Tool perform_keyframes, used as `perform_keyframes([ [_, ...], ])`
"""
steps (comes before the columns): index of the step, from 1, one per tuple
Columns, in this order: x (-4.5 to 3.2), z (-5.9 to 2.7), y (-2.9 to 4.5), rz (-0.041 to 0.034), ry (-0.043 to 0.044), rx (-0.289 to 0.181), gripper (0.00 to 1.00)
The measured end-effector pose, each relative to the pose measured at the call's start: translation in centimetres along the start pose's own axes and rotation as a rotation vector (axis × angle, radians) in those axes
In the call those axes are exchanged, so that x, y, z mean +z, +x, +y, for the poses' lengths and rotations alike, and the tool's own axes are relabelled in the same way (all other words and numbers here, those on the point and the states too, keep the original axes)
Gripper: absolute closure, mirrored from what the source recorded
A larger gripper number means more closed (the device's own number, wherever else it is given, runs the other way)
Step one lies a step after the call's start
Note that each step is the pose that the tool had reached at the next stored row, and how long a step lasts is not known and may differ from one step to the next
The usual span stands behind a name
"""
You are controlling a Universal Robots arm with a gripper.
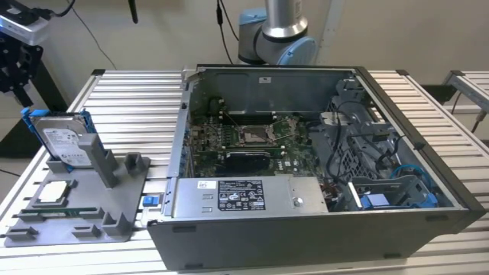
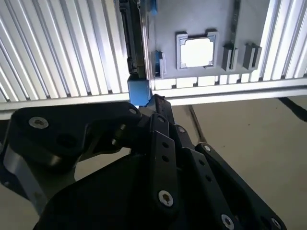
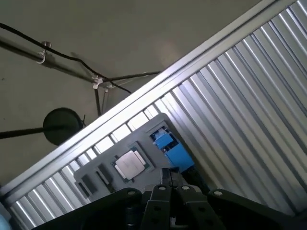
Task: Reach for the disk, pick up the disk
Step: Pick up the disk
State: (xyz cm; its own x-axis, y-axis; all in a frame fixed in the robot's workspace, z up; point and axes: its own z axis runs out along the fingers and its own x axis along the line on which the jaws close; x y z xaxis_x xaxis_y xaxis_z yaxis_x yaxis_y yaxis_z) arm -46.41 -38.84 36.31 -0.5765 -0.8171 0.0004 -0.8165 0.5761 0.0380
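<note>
Ribbed metal counter (image 1: 130, 97) carries an open computer case (image 1: 306, 246) and, at its near corner on the exterior view's left, a grey holder (image 1: 77, 229). The disk (image 1: 61, 139) stands upright at the holder's far end. Pincer (image 3: 168, 176), pressed together and empty, hangs above it.

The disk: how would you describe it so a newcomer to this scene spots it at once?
Find the open computer case; at the exterior view's left of it lies a grey holder tray. The disk stands on edge at that tray's far end. Unlike the small square chip lying flat nearer the camera, it is a silver labelled slab with blue rails.
</note>
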Motion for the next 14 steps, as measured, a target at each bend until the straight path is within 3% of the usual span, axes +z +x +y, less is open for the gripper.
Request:
perform_keyframes([
  [14, 0.0, 0.0, 0.0, 0.0077, 0.0019, -0.237, 1.0],
])
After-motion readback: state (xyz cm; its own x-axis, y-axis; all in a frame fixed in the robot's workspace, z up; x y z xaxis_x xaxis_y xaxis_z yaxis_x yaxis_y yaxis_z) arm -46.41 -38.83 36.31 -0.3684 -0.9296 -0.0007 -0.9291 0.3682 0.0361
